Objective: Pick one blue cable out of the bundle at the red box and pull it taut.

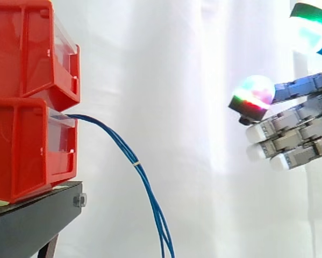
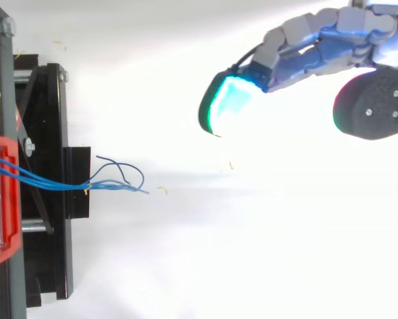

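The bundle of thin blue cables point(image 1: 148, 193) leaves the front of the lower of two stacked red plastic bins point(image 1: 26, 150) on a black metal stand point(image 1: 37, 215), arches outward and hangs down before the white curtain point(image 1: 193, 80), bound partway along by a small yellow tie point(image 1: 136, 163). From above, the bundle point(image 2: 86, 187) fans into separate loose strands beyond the stand's edge. The hand point(image 1: 298, 137) hovers well apart from the cables, to their right and about level with the bin; its fingers are spread and nearly straight, holding nothing, and its glowing pads point(image 2: 228, 100) point toward the bins. To do this step well, the hand would probably need to close in on the stretch where the strands part, not at the tie where they lie tight together. Slipping one pad behind a single strand before pinching should keep the neighbouring strands out of the grasp. The pull that follows is best directed straight away from the bin.
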